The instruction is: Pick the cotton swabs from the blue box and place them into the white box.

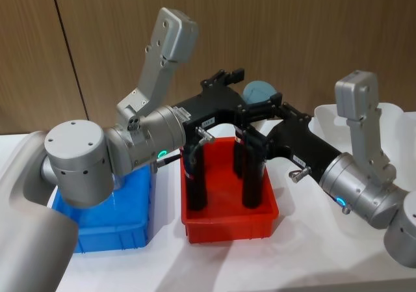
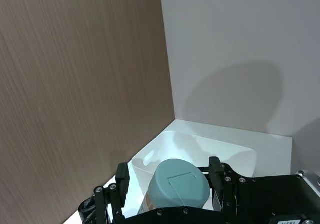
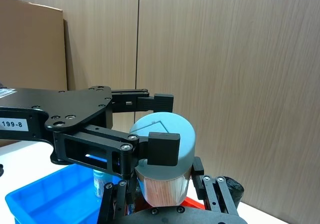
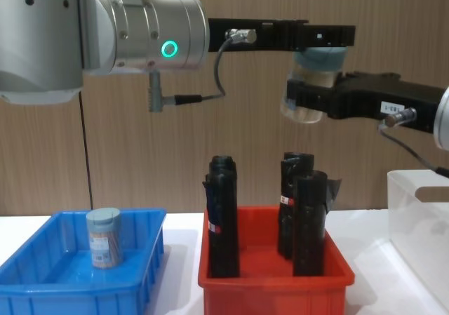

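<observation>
One clear, tan-filled, blue-lidded swab jar [image 3: 163, 190].

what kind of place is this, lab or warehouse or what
Probably a robot test bench: a white table against wood-panel walls, a blue box, red bin and white box in a row, and the right hand gripping a swab jar, with the left hand open around it, above the red bin.

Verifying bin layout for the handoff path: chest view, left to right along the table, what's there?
Blue box with one cotton swabs jar standing in it → red bin holding black rolls → white box. Overhead, above the red bin, the left gripper and right gripper meet at a second jar.
</observation>
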Robot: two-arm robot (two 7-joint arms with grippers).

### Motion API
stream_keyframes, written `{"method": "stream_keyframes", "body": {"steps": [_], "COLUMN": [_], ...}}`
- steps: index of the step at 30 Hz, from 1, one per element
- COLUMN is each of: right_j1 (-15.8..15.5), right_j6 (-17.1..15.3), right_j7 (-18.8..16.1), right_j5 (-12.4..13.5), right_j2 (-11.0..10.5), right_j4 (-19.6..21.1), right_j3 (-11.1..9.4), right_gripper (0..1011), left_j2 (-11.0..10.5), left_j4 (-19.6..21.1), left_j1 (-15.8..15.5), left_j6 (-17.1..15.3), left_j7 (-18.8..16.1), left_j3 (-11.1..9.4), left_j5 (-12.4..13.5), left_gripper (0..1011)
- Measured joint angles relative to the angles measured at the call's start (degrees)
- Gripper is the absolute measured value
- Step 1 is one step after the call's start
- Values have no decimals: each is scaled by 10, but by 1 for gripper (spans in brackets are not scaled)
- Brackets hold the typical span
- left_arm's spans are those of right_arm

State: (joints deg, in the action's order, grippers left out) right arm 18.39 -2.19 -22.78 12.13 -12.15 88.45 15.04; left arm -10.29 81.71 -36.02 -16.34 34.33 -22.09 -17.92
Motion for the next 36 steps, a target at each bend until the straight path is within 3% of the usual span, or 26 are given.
{"method": "stream_keyframes", "body": {"steps": [20, 36], "right_j1": [-9, -10], "right_j6": [-2, 12], "right_j7": [14, 51], "right_j5": [10, 38], "right_j2": [-6, -21], "right_j4": [-15, -52], "right_j3": [-1, -24], "right_gripper": [661, 661], "left_j2": [0, 0], "left_j4": [0, 0], "left_j1": [0, 0], "left_j6": [0, 0], "left_j7": [0, 0], "left_j3": [0, 0], "left_j5": [0, 0], "left_gripper": [1004, 1004]}}
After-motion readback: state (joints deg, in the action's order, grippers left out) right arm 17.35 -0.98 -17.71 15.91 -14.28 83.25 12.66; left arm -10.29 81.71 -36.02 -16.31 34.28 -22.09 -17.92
